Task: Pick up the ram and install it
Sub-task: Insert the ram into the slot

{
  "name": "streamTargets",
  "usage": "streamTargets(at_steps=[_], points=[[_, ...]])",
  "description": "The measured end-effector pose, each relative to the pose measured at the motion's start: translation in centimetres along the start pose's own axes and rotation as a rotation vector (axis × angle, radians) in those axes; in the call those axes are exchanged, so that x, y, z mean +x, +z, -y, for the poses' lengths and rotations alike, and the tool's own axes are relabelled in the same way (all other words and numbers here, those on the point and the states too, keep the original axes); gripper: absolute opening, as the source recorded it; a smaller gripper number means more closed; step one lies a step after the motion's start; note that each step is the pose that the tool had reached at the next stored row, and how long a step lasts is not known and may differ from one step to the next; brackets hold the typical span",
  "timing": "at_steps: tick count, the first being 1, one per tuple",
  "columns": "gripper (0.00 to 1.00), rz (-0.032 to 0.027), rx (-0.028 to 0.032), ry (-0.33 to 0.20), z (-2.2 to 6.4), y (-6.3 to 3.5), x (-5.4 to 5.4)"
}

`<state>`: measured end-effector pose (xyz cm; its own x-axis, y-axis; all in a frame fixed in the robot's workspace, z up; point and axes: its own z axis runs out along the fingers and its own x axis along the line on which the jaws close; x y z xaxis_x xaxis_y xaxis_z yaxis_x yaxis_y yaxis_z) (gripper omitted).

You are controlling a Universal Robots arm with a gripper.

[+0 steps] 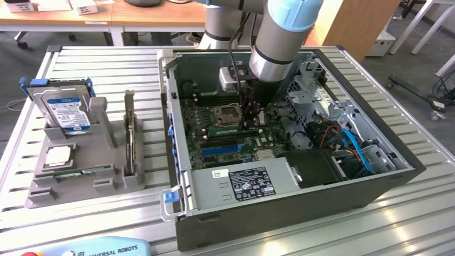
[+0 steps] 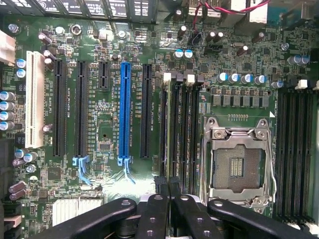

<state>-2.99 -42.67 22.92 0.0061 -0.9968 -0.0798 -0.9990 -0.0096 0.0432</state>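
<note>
1. Here, inside the open computer case, the gripper hung low over the motherboard, its jaws drawn almost together.
2. Seen from the wrist, the gripper sat at one end of the memory slots, beside the processor socket; whether anything was pinched there could not be told.
3. A ram lay flat in the grey holder on the surface, at the exterior view's left, its long axis running across that view.
</note>
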Motion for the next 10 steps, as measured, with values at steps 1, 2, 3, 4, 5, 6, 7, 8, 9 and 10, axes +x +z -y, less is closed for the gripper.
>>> streamTargets(at_steps=[1,2,3,4,5,6,7,8,9,10], points=[[0.12,-0.0001,-0.0002,0.0,0.0,-0.02,0.0],[0.12,-0.0003,-0.0003,0.0,0.0,-0.07,0.0],[0.12,-0.0004,-0.0003,0.0,0.0,-0.11,-0.01],[0.12,-0.0002,-0.0003,0.0,0.0,-0.14,-0.01],[0.12,0.0,-0.0002,0.0,0.0,-0.14,-0.01],[0.12,-0.0001,-0.0003,0.0,0.0,-0.15,-0.01],[0.12,-0.0003,-0.0004,0.0,0.0,-0.17,0.03],[0.12,-0.0003,-0.0004,0.0,0.0,-0.18,0.06],[0.12,-0.0002,-0.0003,0.0,0.0,-0.18,0.09],[0.12,-0.0002,-0.0004,0.0,-0.01,-0.18,0.1]])
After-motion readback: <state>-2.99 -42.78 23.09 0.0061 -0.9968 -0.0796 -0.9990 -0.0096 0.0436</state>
